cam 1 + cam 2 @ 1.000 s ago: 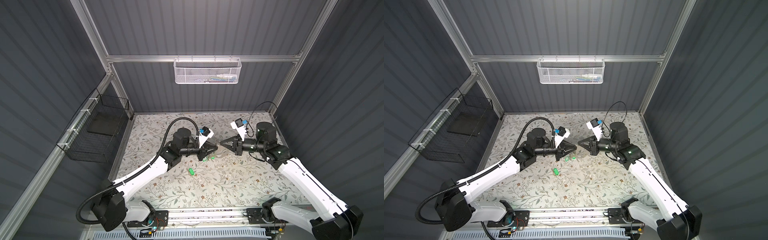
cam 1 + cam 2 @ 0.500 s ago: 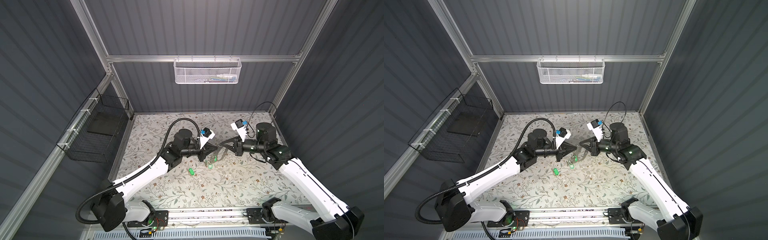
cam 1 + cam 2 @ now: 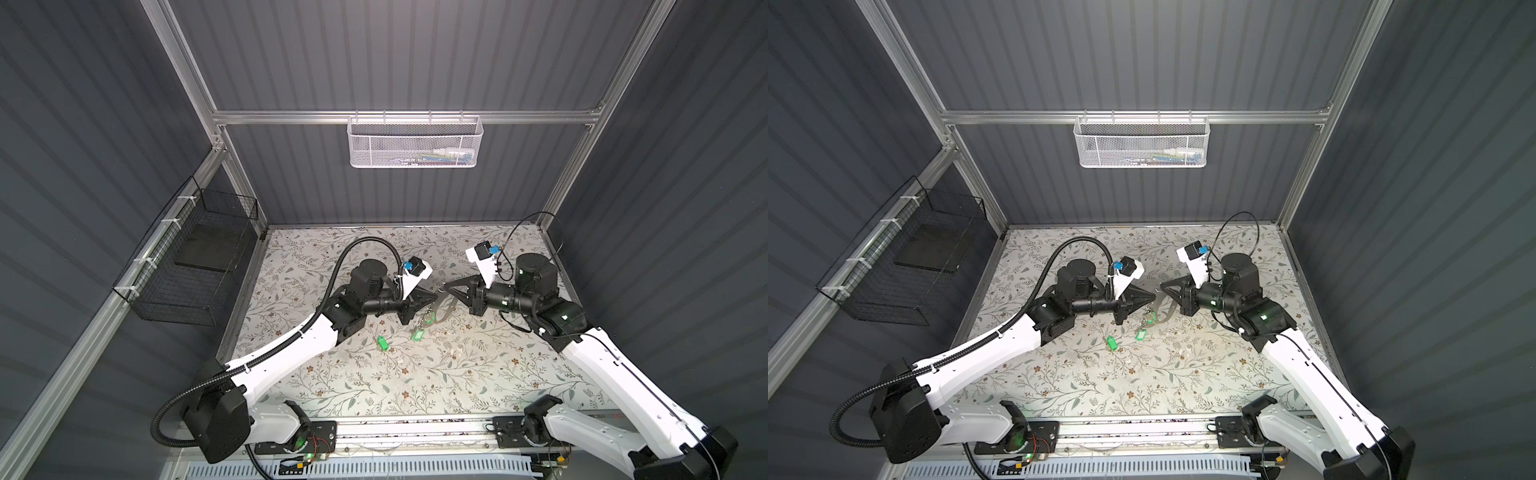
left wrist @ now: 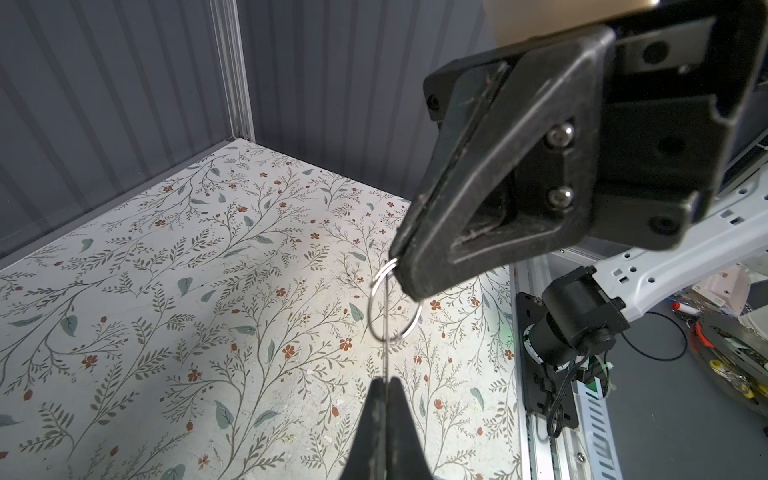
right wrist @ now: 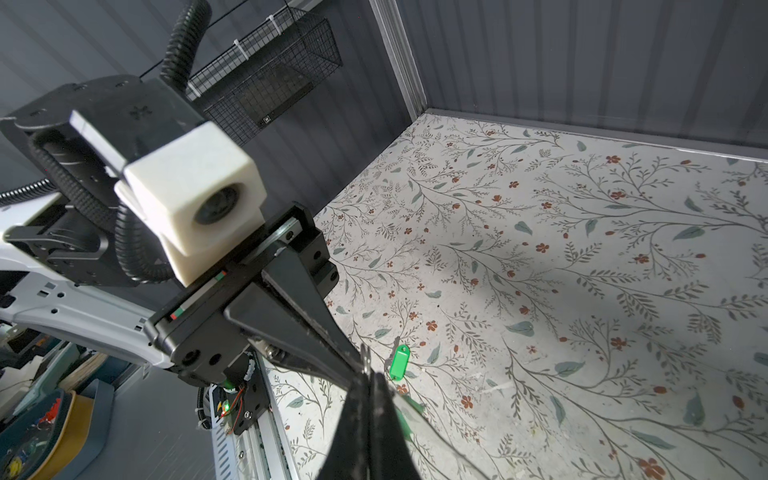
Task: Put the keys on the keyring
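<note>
Above the middle of the floral table my left gripper [image 3: 434,297] and right gripper [image 3: 445,286] meet tip to tip. In the left wrist view the left gripper [image 4: 386,384] is shut on the keyring [image 4: 387,353], seen edge-on as a thin line. That line passes through a silver split ring [image 4: 392,307], which the right gripper [image 4: 401,262] pinches at its tip. In a top view the grey keyring [image 3: 1163,309] hangs below the tips, with two green keys [image 3: 1152,318] beside its lower end. A third key [image 3: 381,343] lies alone on the table, as the right wrist view shows [image 5: 400,361].
A white mesh basket [image 3: 415,141] hangs on the back wall. A black wire basket [image 3: 195,257] is fixed to the left wall. The arms' mounting rail [image 3: 415,432] runs along the table's front edge, and dark walls close in three sides.
The two grippers are still tip to tip. The left jaws have closed fully. The green keys under the tips have shifted a little.
</note>
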`<move>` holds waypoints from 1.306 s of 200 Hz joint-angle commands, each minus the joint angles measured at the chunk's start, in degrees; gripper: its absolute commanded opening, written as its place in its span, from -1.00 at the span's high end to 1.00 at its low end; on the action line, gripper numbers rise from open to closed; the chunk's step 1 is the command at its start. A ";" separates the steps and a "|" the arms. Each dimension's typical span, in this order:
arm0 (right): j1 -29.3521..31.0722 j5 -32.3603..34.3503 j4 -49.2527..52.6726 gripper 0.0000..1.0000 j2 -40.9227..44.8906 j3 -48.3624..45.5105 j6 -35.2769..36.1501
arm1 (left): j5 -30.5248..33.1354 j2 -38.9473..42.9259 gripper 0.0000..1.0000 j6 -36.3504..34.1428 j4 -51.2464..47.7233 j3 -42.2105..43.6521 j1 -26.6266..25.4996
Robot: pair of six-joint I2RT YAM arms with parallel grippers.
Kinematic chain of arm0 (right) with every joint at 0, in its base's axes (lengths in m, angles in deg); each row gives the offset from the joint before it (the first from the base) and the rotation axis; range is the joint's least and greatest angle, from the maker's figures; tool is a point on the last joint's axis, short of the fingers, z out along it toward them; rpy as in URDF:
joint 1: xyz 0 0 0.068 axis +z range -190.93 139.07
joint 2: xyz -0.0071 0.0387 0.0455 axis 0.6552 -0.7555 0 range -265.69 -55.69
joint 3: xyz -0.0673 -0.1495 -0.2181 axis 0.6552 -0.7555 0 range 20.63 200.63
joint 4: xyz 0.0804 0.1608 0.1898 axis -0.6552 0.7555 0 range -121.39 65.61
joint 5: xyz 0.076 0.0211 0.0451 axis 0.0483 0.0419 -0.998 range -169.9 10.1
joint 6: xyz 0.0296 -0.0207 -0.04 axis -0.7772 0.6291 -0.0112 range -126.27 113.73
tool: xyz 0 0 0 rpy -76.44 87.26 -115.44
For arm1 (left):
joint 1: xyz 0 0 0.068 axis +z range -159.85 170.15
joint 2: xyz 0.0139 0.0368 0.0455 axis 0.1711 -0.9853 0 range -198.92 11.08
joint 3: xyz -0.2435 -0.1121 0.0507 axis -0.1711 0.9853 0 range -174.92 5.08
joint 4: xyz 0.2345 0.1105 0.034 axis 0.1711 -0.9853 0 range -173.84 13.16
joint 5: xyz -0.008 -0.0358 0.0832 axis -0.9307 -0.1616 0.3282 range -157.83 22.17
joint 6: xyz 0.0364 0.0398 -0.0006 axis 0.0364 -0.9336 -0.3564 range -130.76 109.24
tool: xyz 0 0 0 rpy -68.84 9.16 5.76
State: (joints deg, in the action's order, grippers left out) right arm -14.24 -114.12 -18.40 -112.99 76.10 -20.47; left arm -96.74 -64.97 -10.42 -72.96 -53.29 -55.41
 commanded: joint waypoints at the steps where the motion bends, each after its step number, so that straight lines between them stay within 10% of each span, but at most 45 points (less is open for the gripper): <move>1: 1.65 3.36 -6.05 0.96 0.44 -1.18 -2.26 | 0.72 -0.69 1.00 0.87 0.37 -2.15 -1.02; 140: 12.16 30.89 -4.65 0.97 3.38 -3.44 6.21 | 2.73 0.52 1.00 1.58 -0.01 -2.53 -2.34; 190: 13.56 30.12 -10.27 0.94 3.13 -6.00 3.38 | 1.59 -0.69 1.00 2.33 0.32 -3.23 -2.96; 261: 12.47 24.44 -28.27 0.94 4.83 -14.04 -5.23 | 5.25 6.46 0.50 10.37 7.28 2.33 -3.04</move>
State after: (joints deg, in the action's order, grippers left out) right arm -1.01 -87.15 -36.91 -108.99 63.79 -21.87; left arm -91.58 -63.33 -4.65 -72.20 -52.98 -57.88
